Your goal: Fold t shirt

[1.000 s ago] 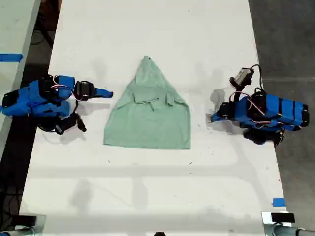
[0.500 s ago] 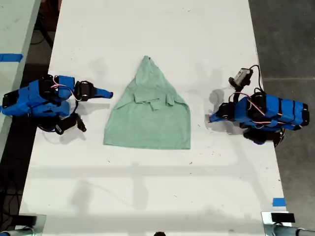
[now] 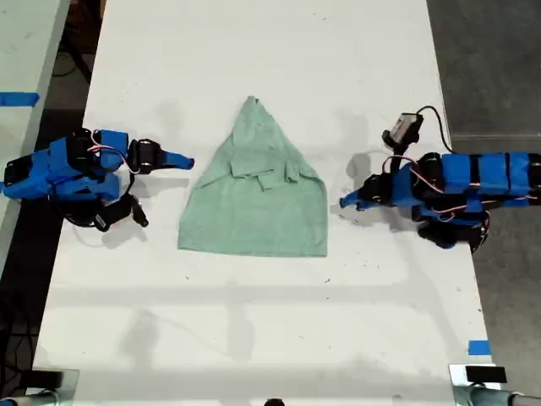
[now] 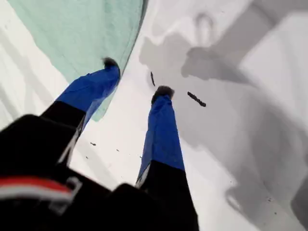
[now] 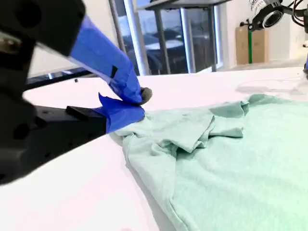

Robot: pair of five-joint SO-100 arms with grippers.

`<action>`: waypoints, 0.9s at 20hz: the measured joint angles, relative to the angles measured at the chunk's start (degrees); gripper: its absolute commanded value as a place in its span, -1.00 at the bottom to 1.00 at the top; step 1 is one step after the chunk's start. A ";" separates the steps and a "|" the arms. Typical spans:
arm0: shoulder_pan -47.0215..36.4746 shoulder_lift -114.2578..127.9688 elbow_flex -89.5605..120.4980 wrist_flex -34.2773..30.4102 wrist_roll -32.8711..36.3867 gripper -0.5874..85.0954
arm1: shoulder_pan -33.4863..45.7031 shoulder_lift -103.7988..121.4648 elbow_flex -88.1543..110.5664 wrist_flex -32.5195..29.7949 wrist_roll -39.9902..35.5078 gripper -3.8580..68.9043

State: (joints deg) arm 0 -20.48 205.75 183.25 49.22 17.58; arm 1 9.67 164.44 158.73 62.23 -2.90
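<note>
The pale mint-green t shirt (image 3: 254,203) lies flat mid-table, its pointed end towards the far edge and its sleeves folded in. My first gripper (image 3: 347,201), on the arm at the exterior view's right, is open just beside the cloth's side hem. In its wrist view the two blue fingers of my first gripper (image 4: 137,77) stand apart over bare table, one fingertip (image 4: 110,62) at the t shirt (image 4: 82,33) edge. My second gripper (image 3: 188,161), at the exterior view's left, is shut. Its tip (image 5: 139,98) sits next to the t shirt (image 5: 231,159), holding nothing.
The white table (image 3: 254,338) runs between both arms. Blue tape (image 3: 478,347) marks its near corner at the exterior view's right. A second table with blue tape (image 3: 17,99) stands at the exterior view's left. Small dark marks (image 4: 196,99) dot the surface near my first gripper.
My first arm has stretched out towards the t shirt, its gripper now close to the side hem. The second arm and the cloth have not moved.
</note>
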 measured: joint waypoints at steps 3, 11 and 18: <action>0.00 0.00 0.00 0.00 0.00 -0.99 | 0.00 -17.23 -5.19 -10.99 0.09 -0.42; 0.00 0.00 0.00 0.00 0.00 -0.99 | 0.88 -55.02 -27.42 -20.83 -6.94 -0.87; 0.00 0.00 0.00 0.00 0.00 -0.99 | 0.88 -63.90 -47.90 -3.25 -10.46 -0.87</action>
State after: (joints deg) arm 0 -20.48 205.75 183.25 49.22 17.58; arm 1 10.55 100.55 110.83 58.97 -13.36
